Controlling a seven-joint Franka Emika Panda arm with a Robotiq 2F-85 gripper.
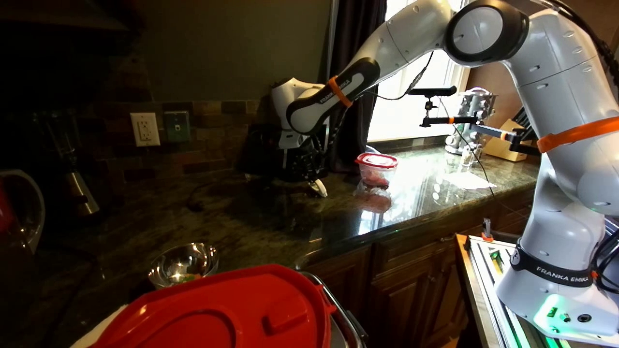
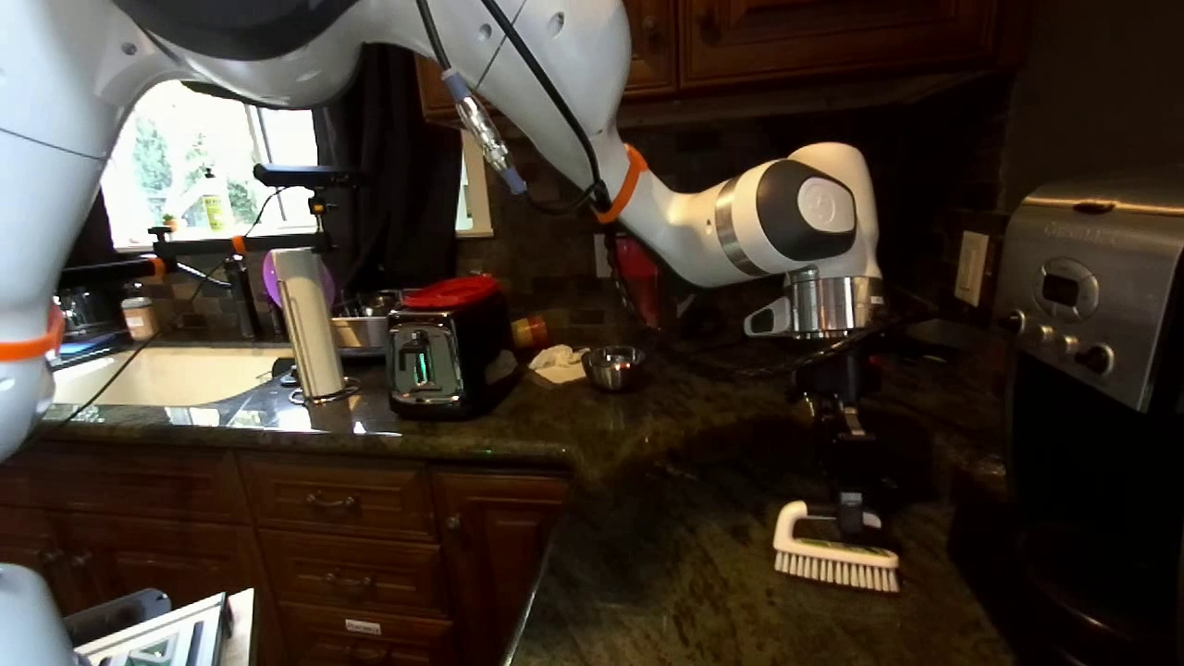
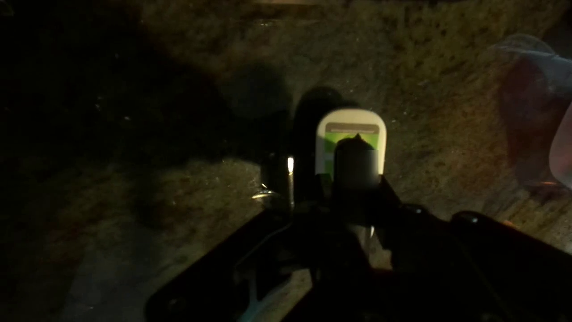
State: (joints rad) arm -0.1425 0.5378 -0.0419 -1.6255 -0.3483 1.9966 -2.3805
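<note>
A white scrub brush (image 2: 837, 553) with pale bristles facing down is low over the dark granite counter (image 2: 703, 573). Around its loop handle, my gripper (image 2: 853, 514) is closed, with a dark fingertip lying across the handle's top. In an exterior view the brush (image 1: 317, 187) shows small and pale below the gripper (image 1: 312, 178). From the wrist view I look down on the brush (image 3: 351, 117) and its green label, partly covered by a dark shape. The fingers there are mostly lost in shadow. Whether the bristles touch the counter I cannot tell.
A clear tub with a red lid (image 1: 376, 162) stands near the gripper, toward the window. A steel coffee maker (image 2: 1091, 305) rises close beside the arm. Farther along are a metal bowl (image 2: 613, 367), a toaster (image 2: 439, 356) and a wall outlet (image 1: 145, 129).
</note>
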